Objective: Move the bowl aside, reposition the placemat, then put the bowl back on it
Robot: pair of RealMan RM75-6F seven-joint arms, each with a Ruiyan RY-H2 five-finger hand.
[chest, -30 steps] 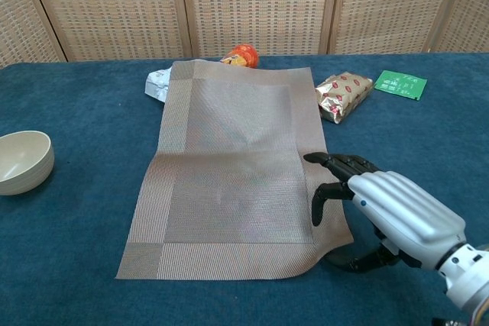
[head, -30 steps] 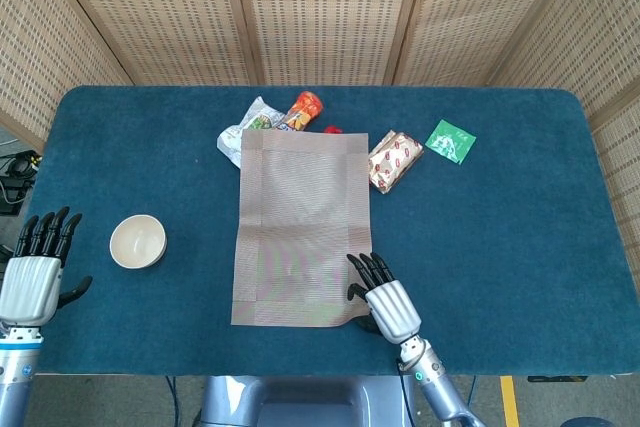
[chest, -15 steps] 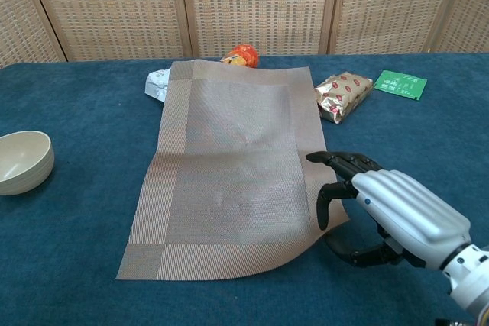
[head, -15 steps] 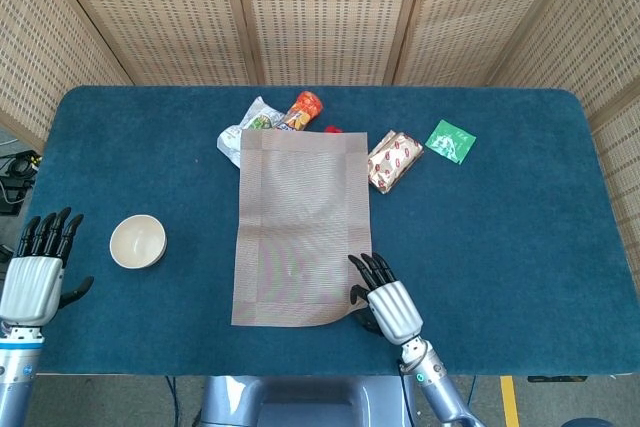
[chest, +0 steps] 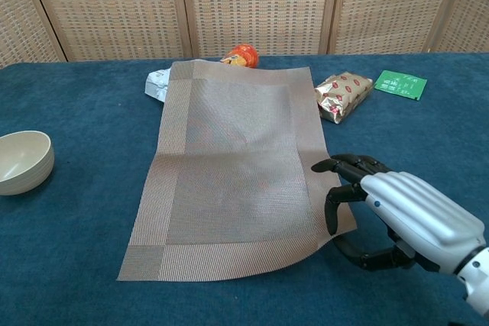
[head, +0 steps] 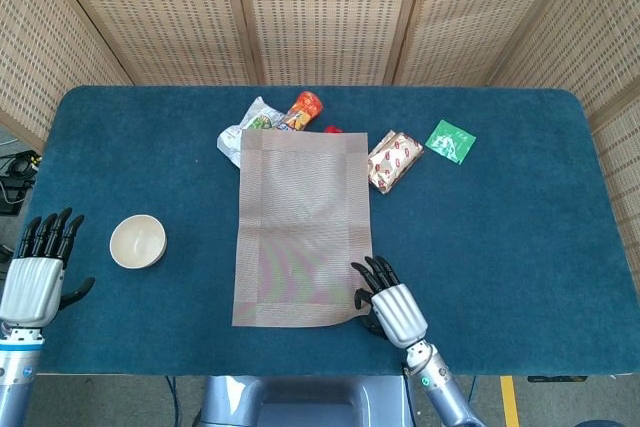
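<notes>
The beige bowl [head: 137, 241] [chest: 23, 159] sits on the blue tablecloth, left of the placemat and apart from it. The brown woven placemat [head: 300, 217] [chest: 229, 150] lies lengthwise at the table's middle. My right hand [head: 392, 309] [chest: 405, 215] pinches its near right corner, fingers [chest: 340, 188] on top and thumb underneath, and that corner is curled slightly off the cloth. My left hand [head: 35, 272] hovers open at the table's near left edge, left of the bowl, holding nothing. The chest view does not show it.
Past the mat's far edge lie a silver packet [head: 250, 122] [chest: 158, 82] and an orange snack bag [head: 300, 109] [chest: 241, 55]. A red-and-white wrapped pack [head: 393, 157] [chest: 344, 95] and a green packet [head: 450, 140] [chest: 400, 83] lie at the far right. A wicker screen stands behind the table.
My right hand has shifted slightly right and toward the near edge with the mat's corner, which now curls up more. The bowl and left hand have not moved.
</notes>
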